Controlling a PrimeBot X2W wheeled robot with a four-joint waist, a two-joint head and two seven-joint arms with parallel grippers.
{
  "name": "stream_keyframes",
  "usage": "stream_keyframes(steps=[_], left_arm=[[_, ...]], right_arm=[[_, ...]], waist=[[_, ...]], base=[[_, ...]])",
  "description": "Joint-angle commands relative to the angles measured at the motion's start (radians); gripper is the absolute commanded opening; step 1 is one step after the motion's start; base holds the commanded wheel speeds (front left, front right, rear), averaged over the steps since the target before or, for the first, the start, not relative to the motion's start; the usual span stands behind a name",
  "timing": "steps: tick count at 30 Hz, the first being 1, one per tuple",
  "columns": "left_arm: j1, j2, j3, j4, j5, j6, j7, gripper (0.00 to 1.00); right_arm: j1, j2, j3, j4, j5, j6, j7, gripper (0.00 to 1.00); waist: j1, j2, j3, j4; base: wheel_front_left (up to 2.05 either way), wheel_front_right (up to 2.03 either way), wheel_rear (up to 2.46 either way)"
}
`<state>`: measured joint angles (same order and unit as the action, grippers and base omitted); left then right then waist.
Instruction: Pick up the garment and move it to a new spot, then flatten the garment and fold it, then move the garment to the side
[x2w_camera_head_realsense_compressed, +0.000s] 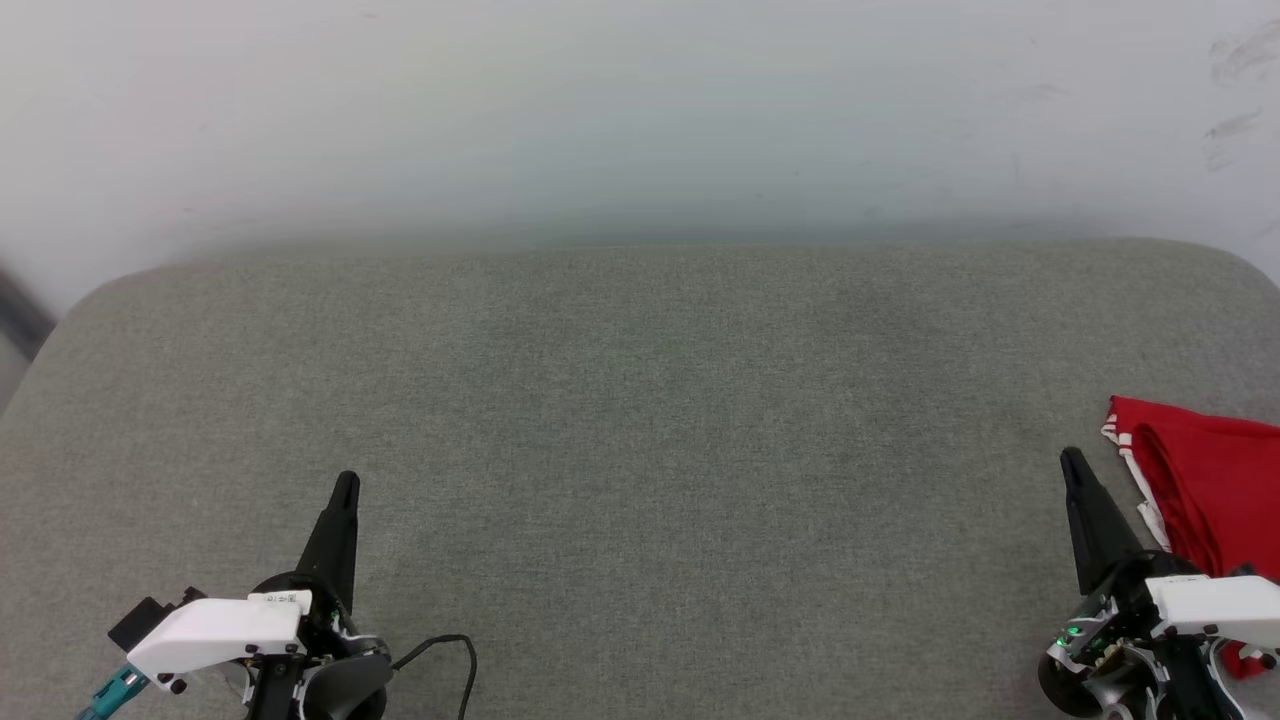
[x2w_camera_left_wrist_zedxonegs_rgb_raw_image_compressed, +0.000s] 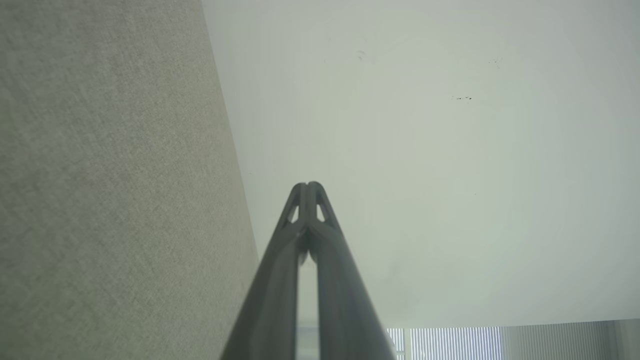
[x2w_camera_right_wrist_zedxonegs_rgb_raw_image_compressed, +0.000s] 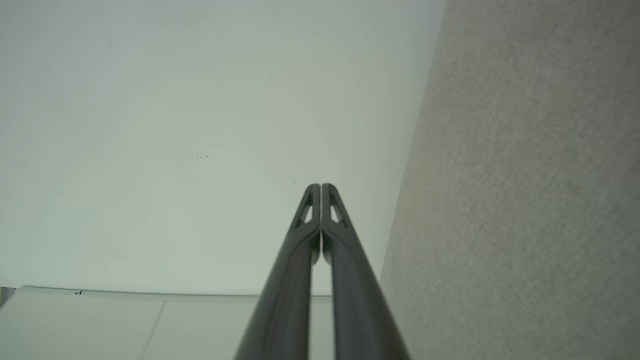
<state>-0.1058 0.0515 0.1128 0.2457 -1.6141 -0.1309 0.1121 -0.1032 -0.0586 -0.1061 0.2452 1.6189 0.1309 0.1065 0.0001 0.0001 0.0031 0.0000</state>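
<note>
**Red jersey at the bench's right edge, beside the right arm**

The red jersey garment with white striped trim (x2w_camera_head_realsense_compressed: 1215, 490) lies bunched in soft folds at the right edge of the grey fabric-covered bench (x2w_camera_head_realsense_compressed: 640, 420), towards the near right corner (part of it runs past the picture's border, so its full outline cannot be told). What shows of it stretches roughly from far to near along that edge.

The right end effector (x2w_camera_head_realsense_compressed: 1072, 462) sits just beside the cloth, on the side towards the bench's middle. Its dark fingers are pressed together with nothing between them and point at the far edge. The left end effector (x2w_camera_head_realsense_compressed: 346, 485) rests near the near left corner, well apart from the garment, and is likewise closed and empty.

Any next contact with the garment probably falls to the right arm. Its fingers run nearly parallel to the cloth's long axis, so it would need to turn towards the right edge and open before it could take a fold.
</note>
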Motion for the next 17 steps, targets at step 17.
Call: stream_keyframes(steps=[17], left_arm=[[-0.006,-0.002,0.003,0.0,0.0,-0.003,0.004,0.0]], right_arm=[[-0.01,0.006,-0.003,0.001,-0.002,0.0,0.004,0.0]], waist=[[-0.0001,-0.0001,0.0,0.0]], base=[[0.0,0.0,0.0]])
